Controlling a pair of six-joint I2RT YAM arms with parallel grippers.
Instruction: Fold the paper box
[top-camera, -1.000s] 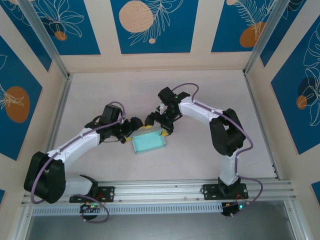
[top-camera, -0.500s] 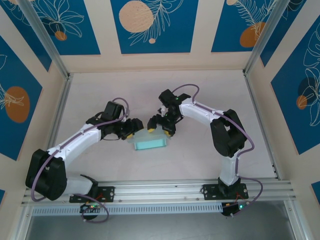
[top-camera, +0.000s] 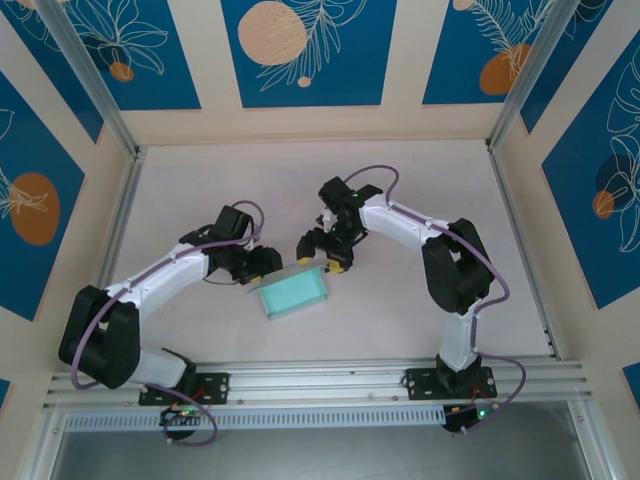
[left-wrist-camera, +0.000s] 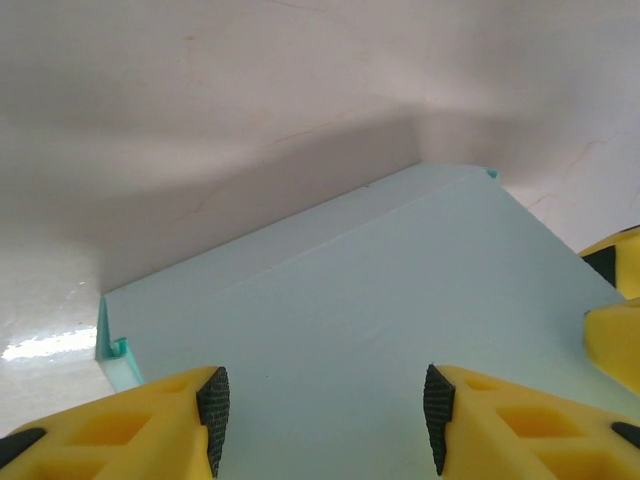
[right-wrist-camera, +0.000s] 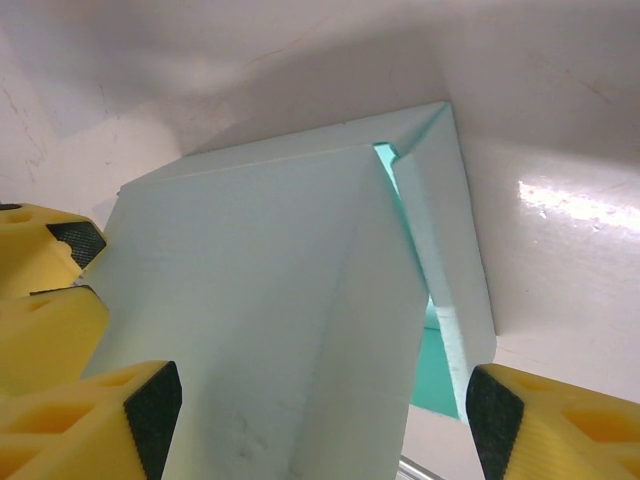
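The paper box (top-camera: 293, 294) is a pale mint card box lying near the table's middle, its teal inside facing up. Its pale lid panel (right-wrist-camera: 260, 300) stands tilted up along the far edge. My left gripper (top-camera: 263, 264) is at the box's far left corner. In the left wrist view the left gripper (left-wrist-camera: 323, 420) is open, its yellow fingers (left-wrist-camera: 160, 425) over the flat panel (left-wrist-camera: 330, 300), which runs on past both. My right gripper (top-camera: 322, 260) is at the far right corner. It is open (right-wrist-camera: 325, 410), with the lid and a side wall (right-wrist-camera: 450, 270) between its pads.
The white table (top-camera: 400, 330) is walled by cream panels with blue prints (top-camera: 300, 50). An aluminium rail (top-camera: 330, 378) runs along the near edge with both arm bases on it. There is free room behind and to the right of the box.
The left gripper has stayed near the box's far left corner and narrowed its jaws. The box has turned slightly. The right gripper has barely shifted.
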